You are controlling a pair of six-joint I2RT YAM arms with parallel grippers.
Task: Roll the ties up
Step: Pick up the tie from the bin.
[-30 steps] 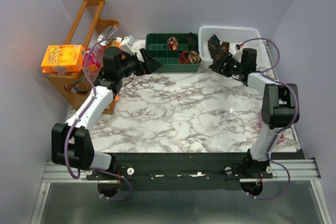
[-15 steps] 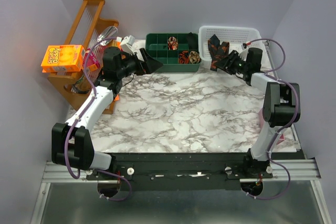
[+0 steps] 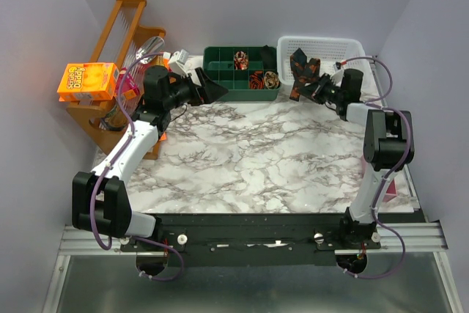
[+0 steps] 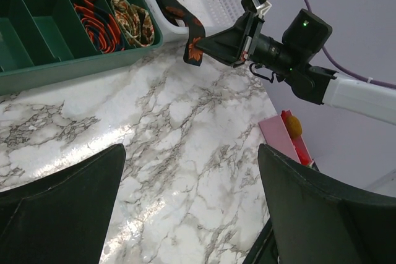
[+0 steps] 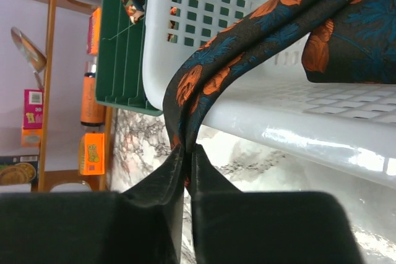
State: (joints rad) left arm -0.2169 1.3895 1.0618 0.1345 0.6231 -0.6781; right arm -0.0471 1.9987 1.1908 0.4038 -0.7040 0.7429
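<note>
The tie [image 5: 260,23] is near-black with orange flowers and teal leaves, basket [image 5: 278,115] plain white, tray [image 4: 74,65] dark green, table [image 3: 256,159] white marble with grey veins. Box [image 3: 86,80] at upper left looks orange, I think.

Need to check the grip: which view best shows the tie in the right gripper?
Right wrist: the tie fills the frame, pinched between the right gripper's fingers. Left wrist shows it side-on, smaller; top external, tiny.

Three coiled ties [image 4: 99,20], one draped tie [image 3: 302,64]
</note>
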